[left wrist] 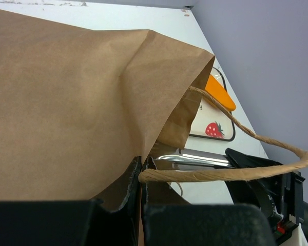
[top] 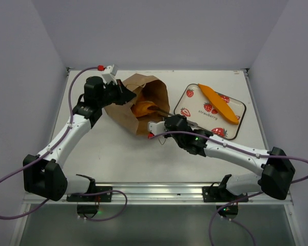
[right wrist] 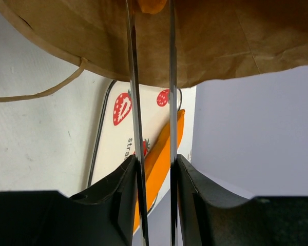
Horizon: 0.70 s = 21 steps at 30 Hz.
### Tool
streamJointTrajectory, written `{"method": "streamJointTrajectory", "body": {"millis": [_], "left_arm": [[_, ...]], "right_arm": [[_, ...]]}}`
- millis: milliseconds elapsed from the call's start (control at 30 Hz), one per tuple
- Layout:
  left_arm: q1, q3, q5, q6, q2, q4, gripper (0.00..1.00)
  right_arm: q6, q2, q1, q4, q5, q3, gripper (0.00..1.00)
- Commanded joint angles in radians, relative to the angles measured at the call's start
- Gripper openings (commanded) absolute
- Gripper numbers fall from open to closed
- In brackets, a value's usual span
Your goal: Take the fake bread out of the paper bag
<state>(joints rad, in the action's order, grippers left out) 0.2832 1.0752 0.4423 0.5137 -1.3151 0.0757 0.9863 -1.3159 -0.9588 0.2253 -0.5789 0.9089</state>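
The brown paper bag [top: 124,114] lies on its side, mouth facing right. My left gripper [top: 124,96] is shut on the bag's upper rim; in the left wrist view its fingers [left wrist: 127,187] pinch the paper edge [left wrist: 66,92] beside a twisted handle [left wrist: 256,154]. My right gripper [top: 167,123] is shut on metal tongs [top: 161,111], whose blades [right wrist: 134,102] reach into the bag's mouth [right wrist: 220,41]. An orange fake bread [top: 142,108] sits inside the bag, and its end [right wrist: 150,5] shows between the tong blades.
A white strawberry-print tray [top: 192,110] lies right of the bag with a long orange bread piece [top: 219,102] on it; both also show in the right wrist view, the tray [right wrist: 113,148] and the piece [right wrist: 156,154]. Grey walls enclose the table on three sides.
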Motion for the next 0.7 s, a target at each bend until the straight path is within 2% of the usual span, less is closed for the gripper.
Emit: {"method": "streamJointTrajectory", "body": {"millis": [0, 367, 667], "left_arm": [[-0.015, 0.011, 0.015, 0.009, 0.03, -0.059, 0.02], [-0.016, 0.02, 0.032, 0.008, 0.007, -0.085, 0.02], [-0.016, 0.028, -0.017, -0.03, -0.025, -0.077, 0.02]], "right_arm": [[-0.066, 0.064, 0.015, 0.006, 0.008, 0.033, 0.0], [-0.084, 0.113, 0.02, 0.04, 0.037, 0.011, 0.0], [-0.205, 0.176, 0.028, 0.19, 0.165, 0.088, 0.0]]}}
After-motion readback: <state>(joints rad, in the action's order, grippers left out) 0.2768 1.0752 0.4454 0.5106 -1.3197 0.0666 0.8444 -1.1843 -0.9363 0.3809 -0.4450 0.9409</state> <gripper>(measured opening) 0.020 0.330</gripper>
